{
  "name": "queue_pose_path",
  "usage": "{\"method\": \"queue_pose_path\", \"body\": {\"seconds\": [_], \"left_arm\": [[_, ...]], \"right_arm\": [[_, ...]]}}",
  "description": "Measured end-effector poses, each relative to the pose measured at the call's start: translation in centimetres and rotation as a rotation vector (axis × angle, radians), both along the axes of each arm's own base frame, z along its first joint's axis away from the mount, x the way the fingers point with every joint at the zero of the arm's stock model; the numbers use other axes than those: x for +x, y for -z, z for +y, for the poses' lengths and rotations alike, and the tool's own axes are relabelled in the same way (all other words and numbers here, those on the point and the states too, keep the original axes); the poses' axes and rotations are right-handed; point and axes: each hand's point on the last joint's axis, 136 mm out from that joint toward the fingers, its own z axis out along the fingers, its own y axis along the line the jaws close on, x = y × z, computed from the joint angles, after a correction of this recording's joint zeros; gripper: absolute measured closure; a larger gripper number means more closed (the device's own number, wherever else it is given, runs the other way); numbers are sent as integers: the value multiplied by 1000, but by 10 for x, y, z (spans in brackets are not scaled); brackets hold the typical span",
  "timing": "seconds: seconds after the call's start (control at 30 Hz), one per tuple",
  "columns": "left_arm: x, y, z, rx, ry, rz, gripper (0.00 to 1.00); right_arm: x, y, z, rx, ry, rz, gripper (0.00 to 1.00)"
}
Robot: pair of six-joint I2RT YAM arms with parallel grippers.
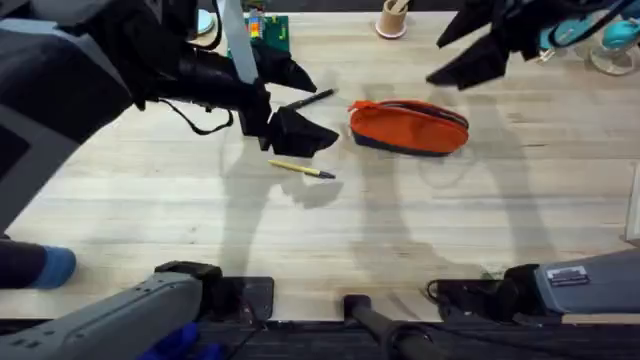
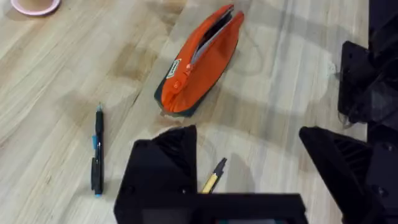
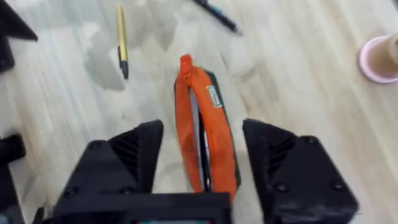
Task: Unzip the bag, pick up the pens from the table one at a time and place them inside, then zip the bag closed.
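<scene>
Table (image 1: 520,200): pale wooden planks, visible grain and seams, matte

Left tool (image 1: 285,100): black angular fingers, spread wide apart, holding nothing; it hangs above the table at about 9 o'clock of the bag. In the left wrist view the yellow pen (image 2: 212,176) shows between its fingers

Black pen (image 1: 312,98): slim dark stick, lying on the table at 10 o'clock of the bag, just beside the left tool

Yellow pen (image 1: 300,169): slim stick, yellow barrel, dark tip, lying flat at 7 o'clock of the bag, apart from it

Bag (image 1: 408,126): soft oblong pouch, orange fabric, dark grey underside, lying mid-table; the zipper along its top gapes, showing a dark slit

Right tool (image 1: 470,50): black, fingers well apart, empty, hanging at 1 o'clock of the bag. In the right wrist view the bag lies lengthwise between its fingers, untouched
</scene>
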Motion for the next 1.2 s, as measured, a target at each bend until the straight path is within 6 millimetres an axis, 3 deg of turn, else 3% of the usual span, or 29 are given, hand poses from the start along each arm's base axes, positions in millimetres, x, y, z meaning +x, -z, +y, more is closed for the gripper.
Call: {"method": "queue_pose_path", "body": {"seconds": [0.13,0.23,0.27,0.47,0.83,1.2], "left_arm": [[0,0,0,2,-1,0,7],[1,1,1,9,-5,-1,6],[1,2,1,12,-7,-1,8],[2,3,2,19,-12,0,7],[2,3,2,20,-13,1,6],[2,3,2,20,-13,2,8]], "right_arm": [[5,-16,2,3,-5,-43,518],[5,-25,8,5,-19,-64,902],[4,-28,10,5,-24,-67,953],[-9,-34,13,-34,-38,-35,972],[-40,-18,-11,-262,-12,98,971],[-31,-15,-21,-335,8,58,971]]}}
